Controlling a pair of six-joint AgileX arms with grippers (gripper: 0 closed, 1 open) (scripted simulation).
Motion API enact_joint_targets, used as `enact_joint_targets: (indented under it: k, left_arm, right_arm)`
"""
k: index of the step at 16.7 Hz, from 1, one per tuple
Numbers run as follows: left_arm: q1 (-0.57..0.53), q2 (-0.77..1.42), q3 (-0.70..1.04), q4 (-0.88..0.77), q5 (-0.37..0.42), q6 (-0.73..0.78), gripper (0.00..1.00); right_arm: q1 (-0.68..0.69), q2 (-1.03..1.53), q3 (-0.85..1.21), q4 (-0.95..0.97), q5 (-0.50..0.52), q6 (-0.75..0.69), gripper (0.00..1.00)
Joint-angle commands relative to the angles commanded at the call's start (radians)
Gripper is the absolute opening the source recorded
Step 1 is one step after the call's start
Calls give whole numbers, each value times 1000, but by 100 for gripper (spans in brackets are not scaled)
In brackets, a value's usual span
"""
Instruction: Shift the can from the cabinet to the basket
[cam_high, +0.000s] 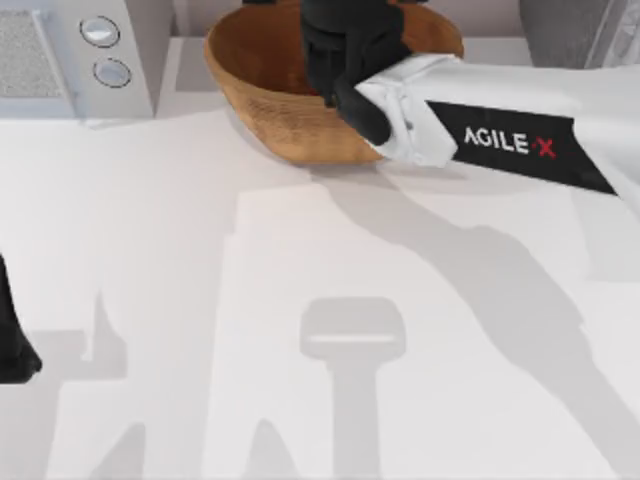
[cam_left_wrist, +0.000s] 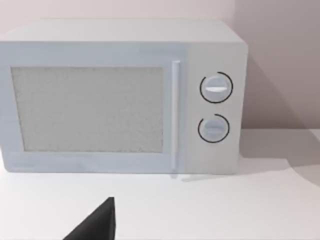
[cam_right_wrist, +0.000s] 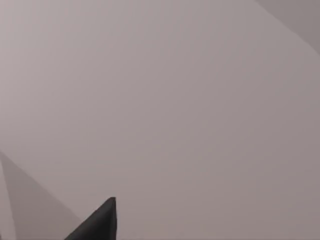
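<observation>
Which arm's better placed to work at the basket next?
Right. Its arm reaches over the basket at the table's far side, wrist above the bowl. The left arm sits parked at the near left edge, facing the microwave.

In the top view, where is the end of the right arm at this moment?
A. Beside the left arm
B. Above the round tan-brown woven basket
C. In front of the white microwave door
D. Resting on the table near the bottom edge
B: the right arm's black hand reaches over the rim of the round tan-brown woven basket at the table's far side.
</observation>
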Motion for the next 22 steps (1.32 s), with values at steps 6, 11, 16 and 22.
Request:
enact_joint_targets:
  k: [6,11,16,22]
  left_arm:
    - [0,0,0,0,0,0,100]
    - [0,0,0,0,0,0,100]
    - [0,0,0,0,0,0,100]
    - [0,0,0,0,0,0,100]
  right_arm:
    - [-47,-155,-145,-21,-84,4,100]
    - [-167,-566,-483,-93,-247,11,100]
    - [-326,-1129,-905,-209,-416,13,100]
    - [-511,-1779,-1390,-369,-572,4,100]
